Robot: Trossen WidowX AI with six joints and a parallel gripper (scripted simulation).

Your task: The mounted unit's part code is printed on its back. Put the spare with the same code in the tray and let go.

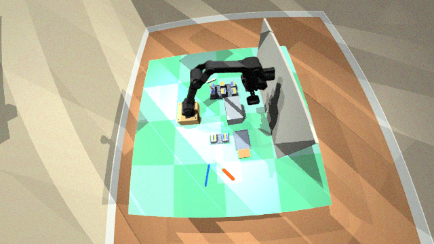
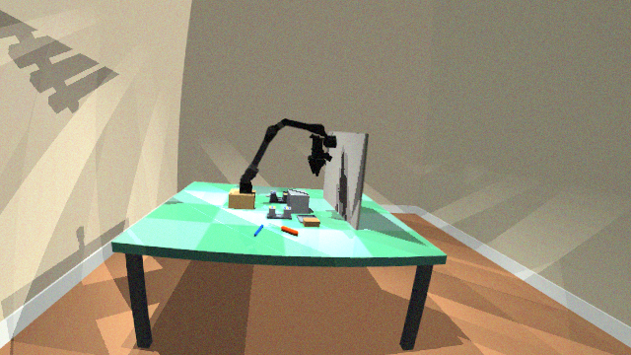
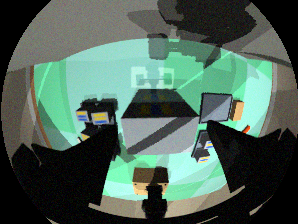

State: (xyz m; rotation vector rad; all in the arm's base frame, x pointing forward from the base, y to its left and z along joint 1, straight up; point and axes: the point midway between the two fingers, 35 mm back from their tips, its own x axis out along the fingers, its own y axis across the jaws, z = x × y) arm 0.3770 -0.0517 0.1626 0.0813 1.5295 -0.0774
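Labels on spares (image 1: 223, 91) (image 3: 100, 118), above ctr. of top view, & on lower pair (image 1: 213, 137) (image 3: 203, 159), below ctr.: yellow/blue/white; codes illegible, matching spare can't be ID'd. Lower pair: label stripes run approx. vert. in top view. Tray (image 1: 242, 138) (image 3: 216, 108): long axis near-vert., top view, R of lower pair. Gripper (image 1: 252, 98) (image 2: 316, 174) (image 3: 164, 127): jaws wide apart, nil held.

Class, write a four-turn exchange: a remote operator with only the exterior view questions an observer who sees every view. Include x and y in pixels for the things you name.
Operator: Is anything between the fingers of the gripper (image 1: 252, 99) (image 2: 316, 173) (image 3: 163, 125)?
Observer: Nothing; the wrist view shows them wide apart.
Operator: What is on the side of the grey box (image 1: 234, 111) (image 2: 298, 201) (image 3: 157, 134) facing the upright panel (image 1: 288, 88) (image 2: 352, 173) (image 3: 75, 30)?
Observer: Dim yellow and blue patches, too dark to read.
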